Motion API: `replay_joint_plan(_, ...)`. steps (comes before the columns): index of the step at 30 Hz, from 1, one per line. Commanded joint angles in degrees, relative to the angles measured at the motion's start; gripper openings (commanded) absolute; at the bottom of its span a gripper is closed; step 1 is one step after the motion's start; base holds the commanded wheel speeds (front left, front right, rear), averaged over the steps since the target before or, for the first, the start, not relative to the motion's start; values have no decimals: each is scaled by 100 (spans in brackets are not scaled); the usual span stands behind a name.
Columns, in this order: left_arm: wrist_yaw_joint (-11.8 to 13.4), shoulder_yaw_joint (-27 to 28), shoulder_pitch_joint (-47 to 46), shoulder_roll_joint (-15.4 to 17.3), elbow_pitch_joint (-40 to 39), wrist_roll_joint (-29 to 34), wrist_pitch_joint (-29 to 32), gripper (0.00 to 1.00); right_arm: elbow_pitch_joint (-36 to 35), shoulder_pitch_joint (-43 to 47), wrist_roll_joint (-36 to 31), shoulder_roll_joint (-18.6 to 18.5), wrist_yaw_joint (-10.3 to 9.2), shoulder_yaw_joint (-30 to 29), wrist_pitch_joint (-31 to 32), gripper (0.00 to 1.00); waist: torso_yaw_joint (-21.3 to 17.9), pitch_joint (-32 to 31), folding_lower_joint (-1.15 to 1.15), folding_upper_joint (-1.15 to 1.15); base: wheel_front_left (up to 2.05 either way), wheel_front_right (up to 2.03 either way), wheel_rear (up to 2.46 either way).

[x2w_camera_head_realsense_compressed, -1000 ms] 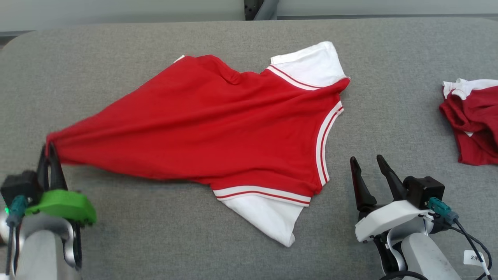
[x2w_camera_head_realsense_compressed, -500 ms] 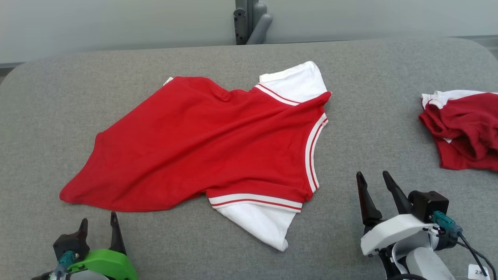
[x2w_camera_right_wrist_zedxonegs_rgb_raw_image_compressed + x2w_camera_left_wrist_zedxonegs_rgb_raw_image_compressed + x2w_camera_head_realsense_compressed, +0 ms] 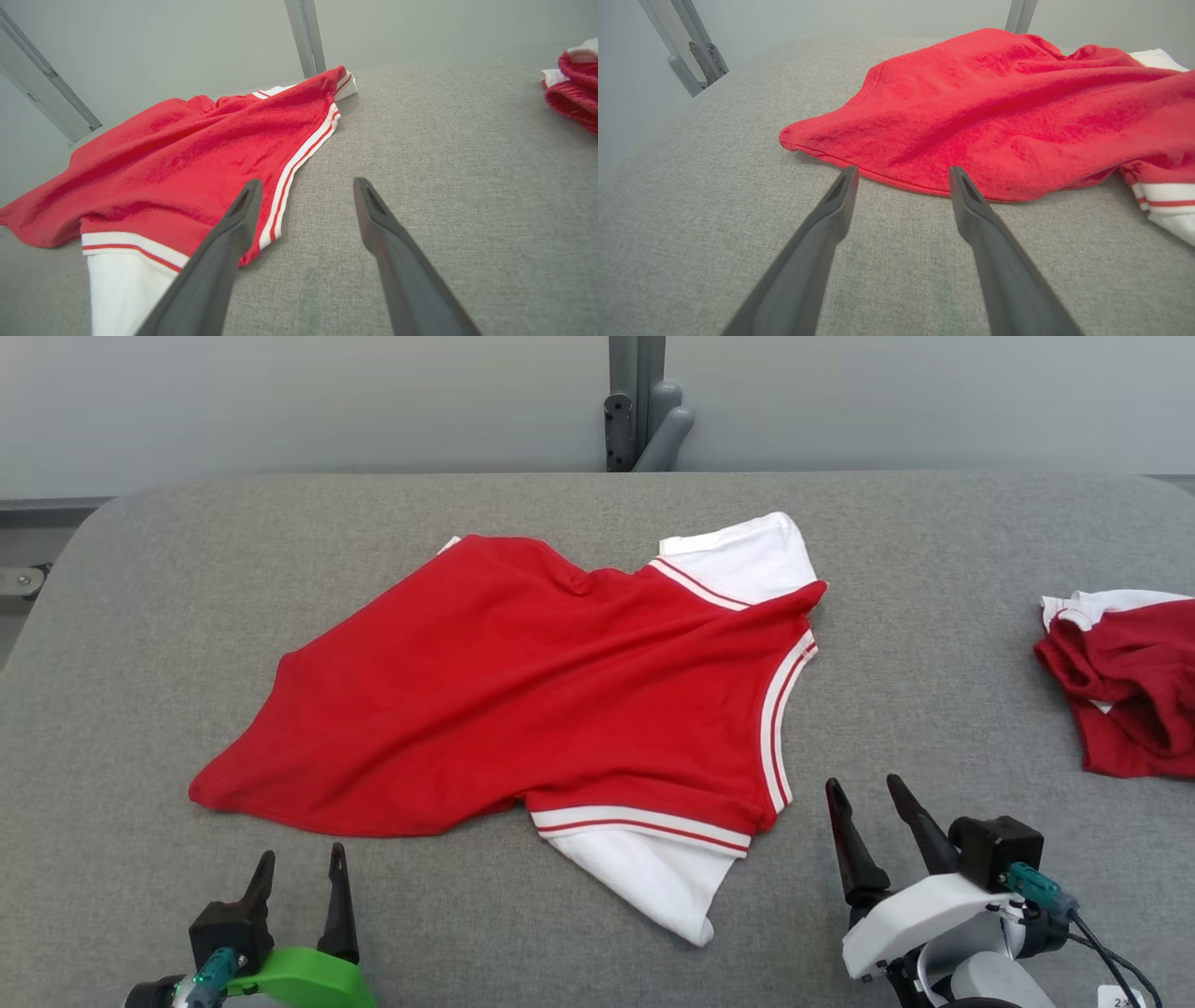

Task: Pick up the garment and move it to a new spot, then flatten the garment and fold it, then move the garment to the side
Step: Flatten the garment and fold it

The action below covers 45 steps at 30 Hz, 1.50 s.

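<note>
You have left gripper [image 3: 301, 852] and right gripper [image 3: 862, 783] both spread wide, empty, touching nothing; garments count two: red-and-white shirt [image 3: 523, 700] just ahead, crumpled second shirt [image 3: 1130, 681] off right.

Two grippers with long, dark, tapering fingers [image 3: 822, 242].
Bright green shell [image 3: 299, 982] under the left gripper [image 3: 302, 849], white shell [image 3: 910, 919] under the right gripper [image 3: 861, 780]. Beside each, a black block [image 3: 994, 845] with a teal plug [image 3: 1032, 882]; from the right plug, black cables [image 3: 1092, 933] and a small white tag [image 3: 1117, 997].

Red garment [image 3: 523, 700] with white sleeves and red-and-white striped trim, grey table [image 3: 934, 551], dark-fingered pincers
</note>
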Motion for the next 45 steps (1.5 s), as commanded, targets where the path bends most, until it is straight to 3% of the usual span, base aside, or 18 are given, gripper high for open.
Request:
replay_joint_plan(1, -25, -80, 89, 0, -24, -39, 4, 100, 32, -40, 22, -16, -7, 71, -16, 100, 92, 90, 0, 0, 0, 0, 0)
replay_joint_plan(7, 30, -464, 28, 3, -125, -178, 4, 100, 377, -244, 43, -18, -7, 319, -16, 100, 328, 283, 0, 0, 0, 0, 0)
replay_joint_plan(18, 139, -685, -198, 3, -271, -302, 4, 100, 1434, -871, -359, -20, -7, 122, -16, 100, 720, 623, 0, 0, 0, 0, 0)
replay_joint_plan(19, 174, -694, -209, 3, -309, -333, 4, 100, 1616, -980, -493, -20, -7, 126, -14, 95, 733, 677, 0, 0, 0, 0, 0)
replay_joint_plan(20, 183, -700, -214, 3, -326, -344, 4, 100, 1728, -1029, -531, -19, -7, 119, -5, 76, 735, 700, 0, 0, 0, 0, 0)
replay_joint_plan(22, 180, -721, -229, 3, -351, -365, 4, 100, 1910, -1116, -567, -18, -8, 92, 4, 0, 731, 733, 0, 0, 0, 0, 0)
replay_joint_plan(38, 84, -1080, -503, 4, -335, -245, 4, 100, 1822, -1866, -1465, -575, -9, -1424, -9, 0, 610, 897, 0, 0, 0, 0, 0)
replay_joint_plan(39, 80, -1087, -511, 4, -325, -236, 4, 100, 1867, -1901, -1533, -605, -9, -1507, -9, 11, 597, 888, 0, 0, 0, 0, 0)
replay_joint_plan(41, 73, -1096, -510, 3, -297, -237, 4, 100, 1917, -1974, -1687, -633, -9, -1663, -9, 100, 557, 845, 0, 0, 0, 0, 0)
replay_joint_plan(45, 119, -1088, -403, 4, -260, -293, 4, 100, 1674, -1915, -1859, -512, -9, -1836, -9, 100, 445, 678, 0, 0, 0, 0, 0)
